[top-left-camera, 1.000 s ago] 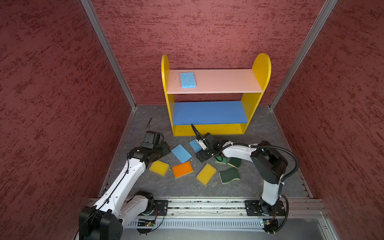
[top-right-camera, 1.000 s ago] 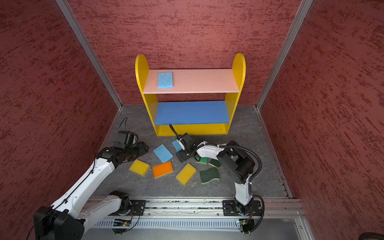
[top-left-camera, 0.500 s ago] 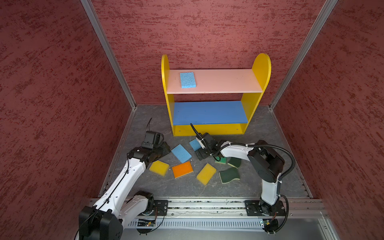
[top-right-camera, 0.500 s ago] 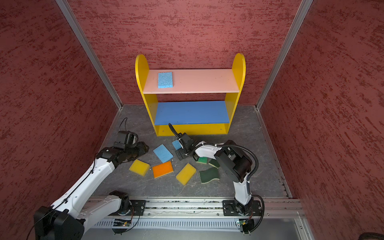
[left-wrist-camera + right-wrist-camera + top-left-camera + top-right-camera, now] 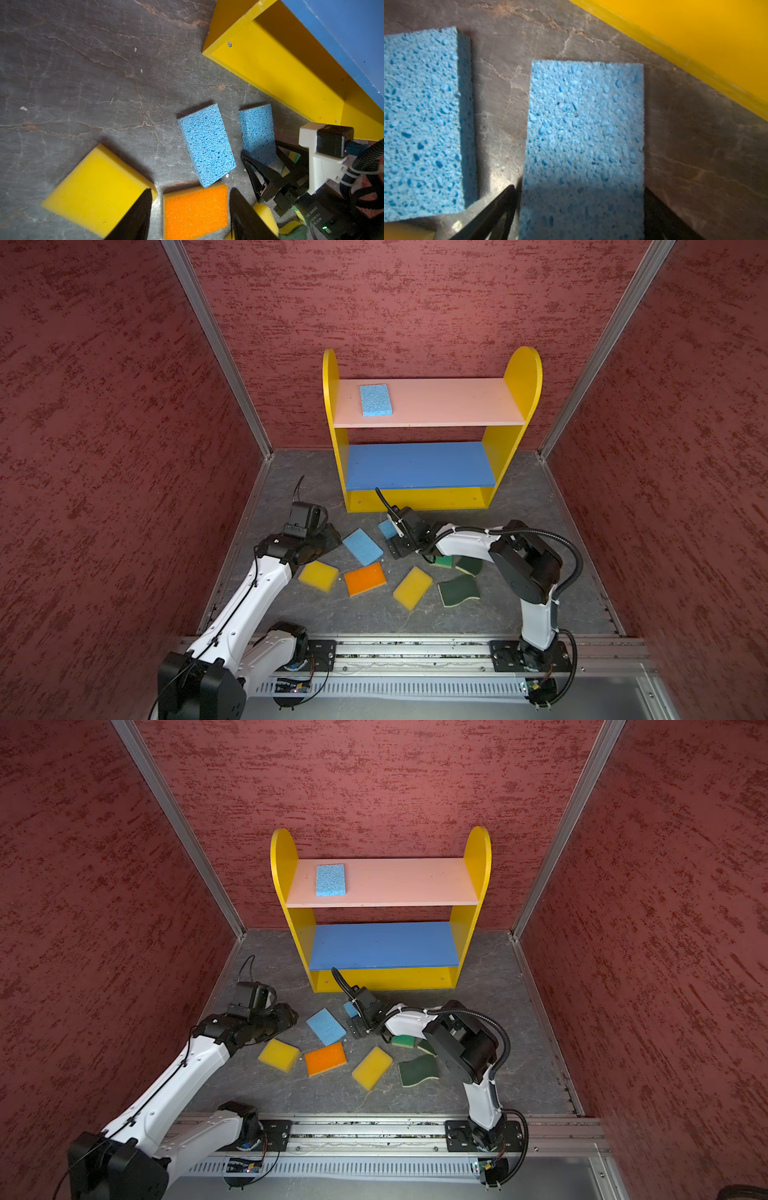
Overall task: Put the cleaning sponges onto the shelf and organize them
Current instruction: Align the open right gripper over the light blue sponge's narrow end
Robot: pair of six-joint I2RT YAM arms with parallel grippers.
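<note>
— How is the right gripper [image 5: 580, 196] held?

— It is lowered to the grey floor [image 5: 519, 531] just in front of the shelf [image 5: 521, 377]. Its fingers [image 5: 502, 212] are spread to either side of a light blue sponge [image 5: 583, 128] (a sliver of shadow is seen between one finger and the sponge's edge); whether the pads are pressed on it cannot be told.

— And the left gripper [image 5: 189, 193]?

— It is held open, with nothing caught between its fingers [image 5: 139, 216]. The orange-topped sponge [image 5: 195, 209] is seen through the gap in the left wrist view, untouched. The gripper is set farther out from the shelf, on the side of its left panel in both top views.

— Where are the other sponges found?

— One blue sponge [image 5: 375, 400] is laid flat on the pink upper board [image 5: 449, 406] of the shelf; a loose blue sponge [image 5: 362, 546] is left on the floor just beside the flanked one. Two yellow sponges [image 5: 318, 576] [image 5: 412, 587] are spread farther from the shelf, with the orange-topped one between them. A bright green-topped sponge [image 5: 444, 561] is partly hidden under the right arm; two dark green wavy-edged sponges [image 5: 469, 565] [image 5: 458, 590] are seen beside it.
</note>
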